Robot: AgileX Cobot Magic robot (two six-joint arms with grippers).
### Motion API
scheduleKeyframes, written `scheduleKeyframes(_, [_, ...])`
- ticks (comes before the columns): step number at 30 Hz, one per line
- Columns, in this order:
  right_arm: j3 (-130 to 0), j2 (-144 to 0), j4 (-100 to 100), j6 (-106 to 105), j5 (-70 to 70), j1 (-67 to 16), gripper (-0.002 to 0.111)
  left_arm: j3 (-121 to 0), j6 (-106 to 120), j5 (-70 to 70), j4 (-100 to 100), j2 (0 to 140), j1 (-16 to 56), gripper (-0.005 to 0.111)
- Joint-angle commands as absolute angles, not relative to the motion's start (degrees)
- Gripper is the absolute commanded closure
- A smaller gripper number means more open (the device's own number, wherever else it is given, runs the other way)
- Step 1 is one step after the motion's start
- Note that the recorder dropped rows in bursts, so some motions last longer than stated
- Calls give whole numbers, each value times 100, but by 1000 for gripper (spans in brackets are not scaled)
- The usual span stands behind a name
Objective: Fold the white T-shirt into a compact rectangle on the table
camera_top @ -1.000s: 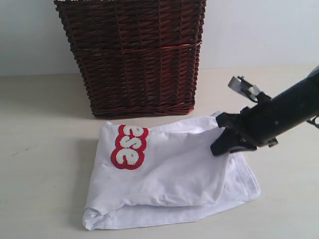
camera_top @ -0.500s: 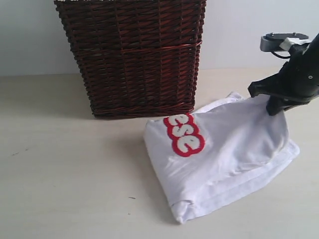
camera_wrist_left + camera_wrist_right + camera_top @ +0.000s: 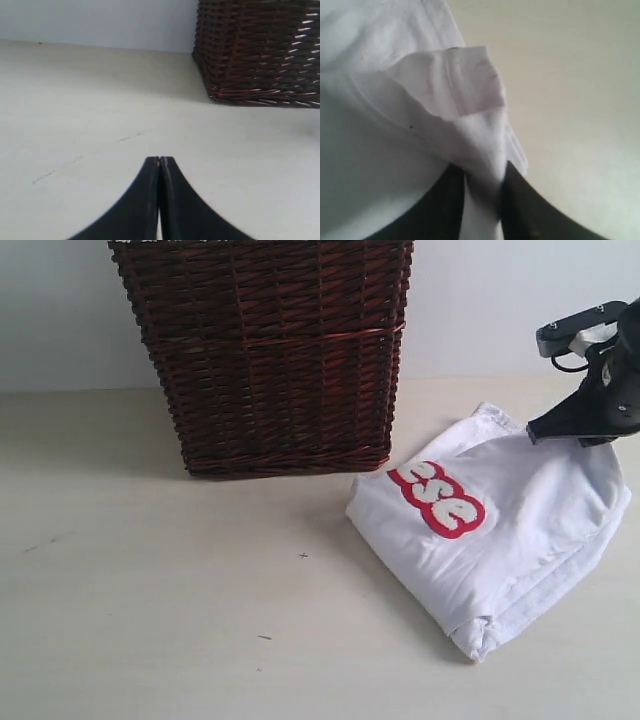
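The white T-shirt (image 3: 520, 530) lies folded on the table (image 3: 150, 570) at the right, its red-outlined lettering (image 3: 440, 502) facing up near the basket corner. My right gripper (image 3: 555, 432) sits at the shirt's far right edge. In the right wrist view, a bunched fold of the shirt (image 3: 470, 90) fills the narrow gap of my right gripper (image 3: 482, 175), whose fingers stand slightly apart. My left gripper (image 3: 160, 160) is shut with nothing in it, over bare table (image 3: 75, 125), out of the exterior view.
A tall dark red-brown wicker basket (image 3: 270, 350) stands at the back middle of the table, just left of the shirt, and also shows in the left wrist view (image 3: 260, 50). A pale wall rises behind the table.
The right gripper has dragged the shirt to the right across the table, and the shirt has turned, so the lettering now sits farther right. The left gripper is unchanged.
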State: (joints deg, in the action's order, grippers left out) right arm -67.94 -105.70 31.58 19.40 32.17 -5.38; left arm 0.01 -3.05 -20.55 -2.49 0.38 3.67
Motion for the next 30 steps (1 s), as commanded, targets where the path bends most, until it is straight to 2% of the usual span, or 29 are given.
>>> scheduleKeyframes(1, [-6842, -10572, 3348, 2212, 2674, -533, 61, 0, -344, -2034, -284, 0, 396, 107])
scheduleKeyframes(6, [-7013, -10520, 3064, 2407, 2833, -533, 60, 0, -344, -2034, -284, 0, 396, 107])
scheduleKeyframes(9, [-7124, -10375, 1641, 1661, 3076, -533, 62, 0, -344, -2034, -284, 0, 396, 107])
scheduleKeyframes(11, [-7124, -10297, -58, 379, 3602, -533, 73, 0, -344, -2034, -284, 0, 396, 107])
scheduleKeyframes(15, [-6776, -10282, -2943, -2288, 4691, -720, 104, 0, -344, -2034, -284, 0, 396, 107])
scheduleKeyframes(17, [-6375, -10282, -3574, -3035, 4591, -1060, 108, 0, -344, -2034, -284, 0, 396, 107])
scheduleKeyframes(22, [-5860, -10433, -2757, -2116, 3240, -1960, 108, 0, -344, -2034, -284, 0, 396, 107])
scheduleKeyframes(27, [-5880, -10890, -1332, -433, 2959, -2308, 108, 0, -344, -2034, -284, 0, 396, 107])
scheduleKeyframes(30, [-5880, -11083, -1182, -126, 3063, -2334, 108, 0, -344, -2034, -284, 0, 396, 107])
